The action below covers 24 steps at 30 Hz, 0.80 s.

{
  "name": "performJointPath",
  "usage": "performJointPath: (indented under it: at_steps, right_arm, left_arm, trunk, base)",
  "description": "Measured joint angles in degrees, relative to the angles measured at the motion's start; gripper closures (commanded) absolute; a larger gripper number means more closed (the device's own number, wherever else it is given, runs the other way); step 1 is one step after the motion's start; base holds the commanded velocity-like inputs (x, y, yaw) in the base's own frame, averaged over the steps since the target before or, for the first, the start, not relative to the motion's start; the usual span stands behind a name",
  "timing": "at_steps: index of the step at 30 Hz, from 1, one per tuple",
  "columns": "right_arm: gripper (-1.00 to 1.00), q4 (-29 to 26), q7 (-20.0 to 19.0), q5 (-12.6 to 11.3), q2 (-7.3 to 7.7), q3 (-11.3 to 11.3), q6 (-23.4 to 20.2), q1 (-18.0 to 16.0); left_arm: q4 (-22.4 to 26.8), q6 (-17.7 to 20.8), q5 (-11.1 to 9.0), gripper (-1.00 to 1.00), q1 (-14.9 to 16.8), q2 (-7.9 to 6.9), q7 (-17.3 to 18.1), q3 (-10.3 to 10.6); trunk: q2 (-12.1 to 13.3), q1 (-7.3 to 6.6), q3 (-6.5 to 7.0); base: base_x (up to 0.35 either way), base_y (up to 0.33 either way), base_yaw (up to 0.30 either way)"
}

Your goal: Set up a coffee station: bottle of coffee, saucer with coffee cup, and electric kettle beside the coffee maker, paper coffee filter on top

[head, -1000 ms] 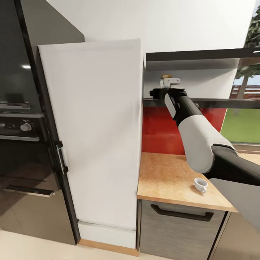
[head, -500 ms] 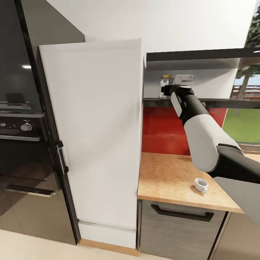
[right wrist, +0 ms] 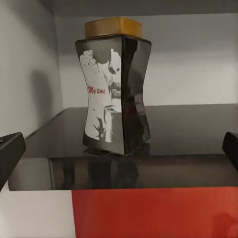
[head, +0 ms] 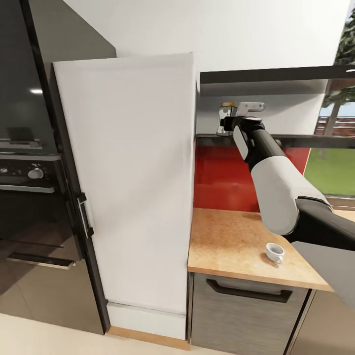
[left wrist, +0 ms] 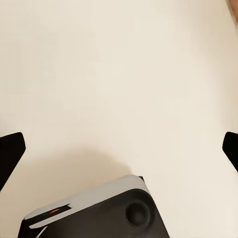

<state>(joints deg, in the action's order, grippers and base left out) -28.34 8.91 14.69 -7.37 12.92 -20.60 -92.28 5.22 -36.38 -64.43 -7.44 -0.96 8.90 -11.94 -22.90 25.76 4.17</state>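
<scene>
My right gripper (head: 235, 117) is raised to the kitchen shelf (head: 305, 141), fingers spread, with the bottle of coffee (head: 227, 109) just past its tips, yellow lid showing. Well below my forearm, the coffee cup (head: 274, 252) stands alone on the kitchen countertop (head: 227, 241). Off to the gripper's left rises a tall white cabinet (head: 133, 182), with a black oven (head: 29, 197) beyond it.
</scene>
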Motion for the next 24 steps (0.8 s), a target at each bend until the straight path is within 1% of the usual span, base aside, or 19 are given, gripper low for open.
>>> performJointPath:
  at_steps: [8, 14, 24]
  right_arm:
    - [-1.0, -0.1, -0.1, 0.0, 0.07, 0.0, 0.0, -0.1]
    - [-1.0, -0.1, -0.2, 0.0, 0.14, 0.0, 0.0, -0.1]
    - [-1.0, -0.3, -0.2, 0.0, 0.21, 0.0, 0.0, -0.1]
  left_arm:
    - [0.0, 0.1, -0.1, -1.0, 0.0, -0.02, 0.0, 0.0]
    - [0.0, 2.0, 0.0, -1.0, 0.0, -0.02, 0.0, 0.0]
    - [0.0, 2.6, 0.1, -1.0, 0.0, -0.02, 0.0, 0.0]
  trunk:
    - [0.0, 0.0, 0.0]
    - [0.0, 0.0, 0.0]
    - [0.0, 0.0, 0.0]
  base:
    - [0.178, 0.099, 0.0]
    - [0.029, 0.014, 0.0]
    - [0.009, 0.001, 0.0]
